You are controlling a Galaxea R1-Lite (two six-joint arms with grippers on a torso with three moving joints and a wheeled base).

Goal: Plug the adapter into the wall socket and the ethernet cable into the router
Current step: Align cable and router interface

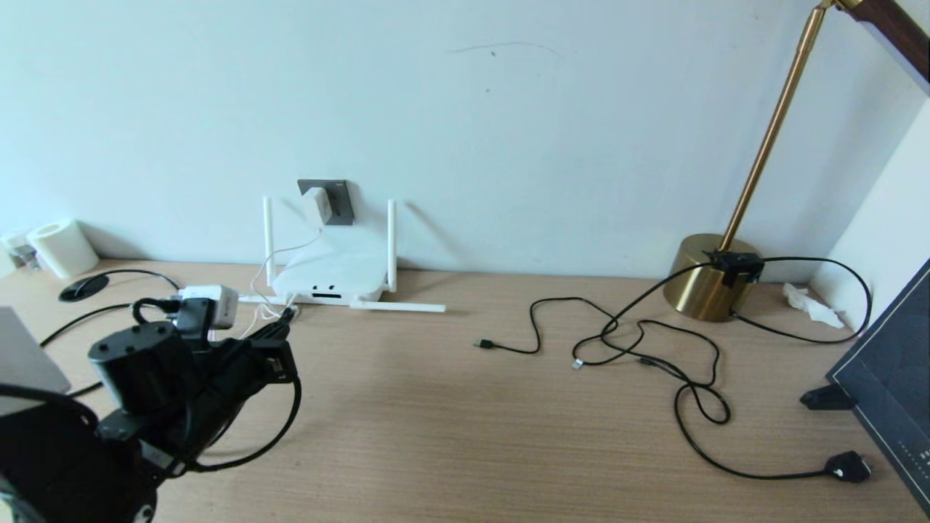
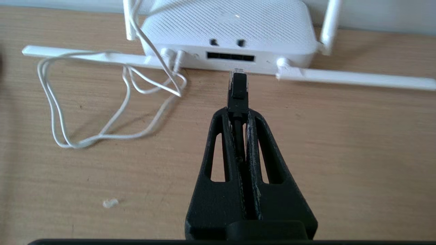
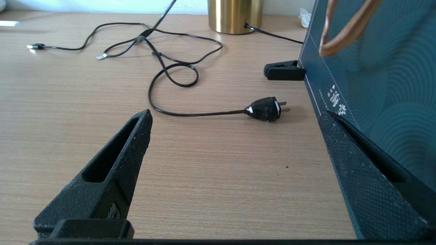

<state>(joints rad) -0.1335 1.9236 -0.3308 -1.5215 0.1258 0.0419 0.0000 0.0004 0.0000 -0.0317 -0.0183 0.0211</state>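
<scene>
- Left wrist view: left end effector [image 2: 238, 114] clamped tight on the ethernet cable [image 2: 237, 89] just behind its plug; clear tip points at the router [image 2: 224, 25], just short of the dark port row [image 2: 230, 56], not yet in.
- Plug tip sits a bit low vs the ports and lines up w/ the right half of the row. Judgement: raise slightly, keep it square to the router's edge, then push straight in. No twisting.
- Router is light and sits loose on the desk [image 2: 340, 153], so it may slide back toward the wall when pushed. Go slow; prob. wants a firm, steady push until the clip seats.
- Thin white cord [image 2: 102, 102] loops on the desk beside the approach path, already plugged in next to the ports. Stay clear of it.
- Head view: adapter [image 1: 317, 206] already sits in the wall socket [image 1: 340, 200] above the router, so that half looks done.
- Right end effector [image 3: 235, 170] wide open, empty, idle low over the desk far off to the right, near a black power plug [image 3: 265, 109] and a gold lamp base [image 3: 235, 15].
- A fallen antenna [image 2: 357, 79] lies flat along the desk near the ports; don't snag it.
</scene>
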